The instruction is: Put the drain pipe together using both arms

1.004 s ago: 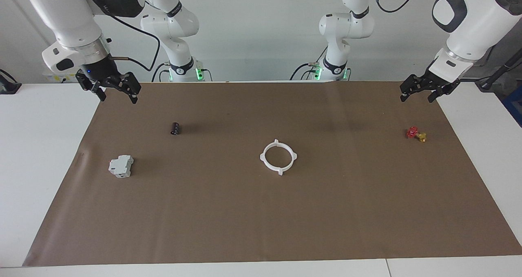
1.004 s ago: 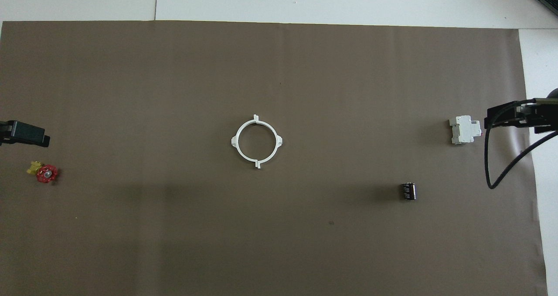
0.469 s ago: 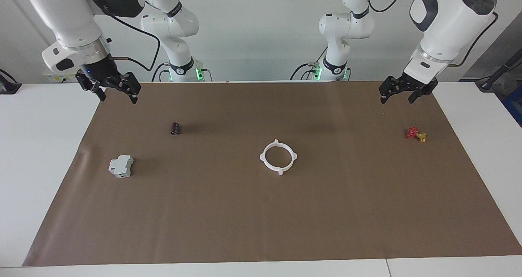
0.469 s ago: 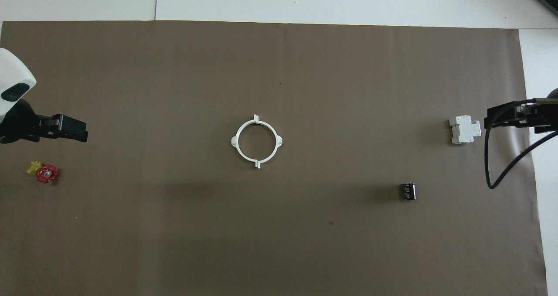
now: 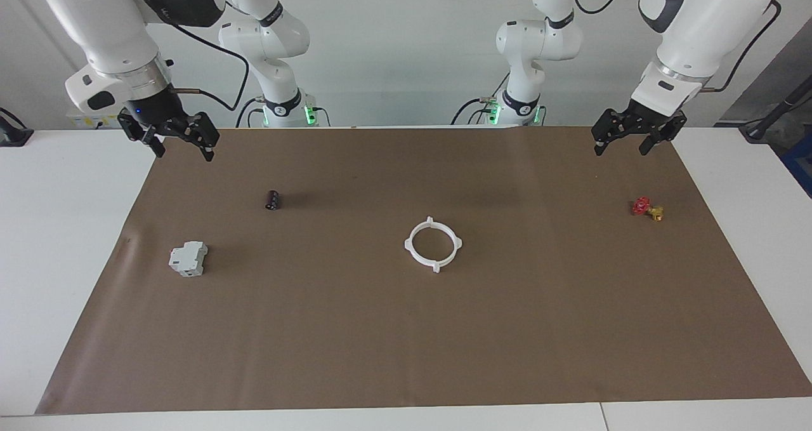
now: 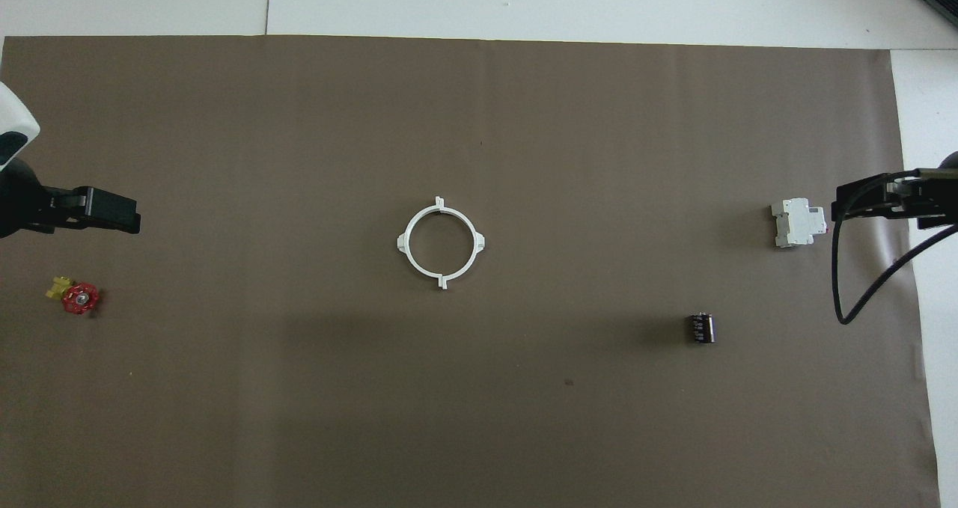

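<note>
Facing view, left to right: your right hand (image 5: 182, 142), fingers spread and empty; the drain pipe (image 5: 432, 244), one joined ring flat at mid-counter between both hands, well apart from each; your left hand (image 5: 634, 136), likewise spread, empty.

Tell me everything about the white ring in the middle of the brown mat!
The white ring looks like thin plastic, one closed circle with four small tabs sticking out around its rim. You can see the brown mat through its open middle. It lies flat near the mat's centre. Nothing touches it but the mat; both grippers are up in the air, away from it.
</note>
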